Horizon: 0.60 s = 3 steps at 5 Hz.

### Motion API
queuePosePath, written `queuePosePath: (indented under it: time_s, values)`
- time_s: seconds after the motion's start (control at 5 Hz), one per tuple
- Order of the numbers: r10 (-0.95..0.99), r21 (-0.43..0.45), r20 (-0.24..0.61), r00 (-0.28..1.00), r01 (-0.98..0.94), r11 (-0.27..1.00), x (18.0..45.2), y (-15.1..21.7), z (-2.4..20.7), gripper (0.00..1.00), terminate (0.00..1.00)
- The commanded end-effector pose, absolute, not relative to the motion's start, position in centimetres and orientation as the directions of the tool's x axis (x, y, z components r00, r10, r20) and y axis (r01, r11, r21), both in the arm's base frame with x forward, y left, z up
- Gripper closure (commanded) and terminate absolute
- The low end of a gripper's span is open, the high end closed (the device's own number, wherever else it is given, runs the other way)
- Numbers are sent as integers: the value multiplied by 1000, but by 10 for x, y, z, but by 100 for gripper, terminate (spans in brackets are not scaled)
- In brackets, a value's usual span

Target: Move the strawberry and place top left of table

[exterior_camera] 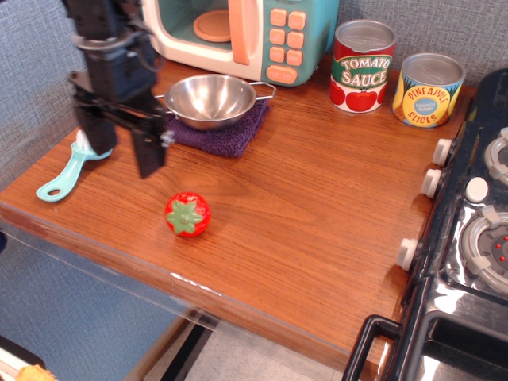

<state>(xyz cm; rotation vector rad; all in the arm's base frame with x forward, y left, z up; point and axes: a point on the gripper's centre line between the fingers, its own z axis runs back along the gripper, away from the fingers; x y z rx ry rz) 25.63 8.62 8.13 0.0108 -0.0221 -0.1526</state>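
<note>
The strawberry (187, 214), glossy red with a green leaf cap, lies on the brown wood table (317, 206) near its front edge. My black gripper (125, 154) hangs open and empty above the table's left part, up and to the left of the strawberry and apart from it. Its two fingers (148, 151) point down with a clear gap between them.
A teal brush (70, 171) lies at the left edge, partly behind the gripper. A steel bowl (210, 98) sits on a purple cloth (226, 135). A toy microwave (242, 32), a tomato sauce can (362, 67) and a pineapple can (429, 89) stand at the back. A black stove (468, 238) is on the right.
</note>
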Motion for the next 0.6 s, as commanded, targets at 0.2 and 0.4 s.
queuePosePath:
  time_s: [0.2, 0.4]
  values:
    - [-152, 28, -1, 988, 152, 988, 252, 50, 57, 0, 0]
    - [-133, 41, 12, 991, 132, 990, 252, 38, 40, 0, 0]
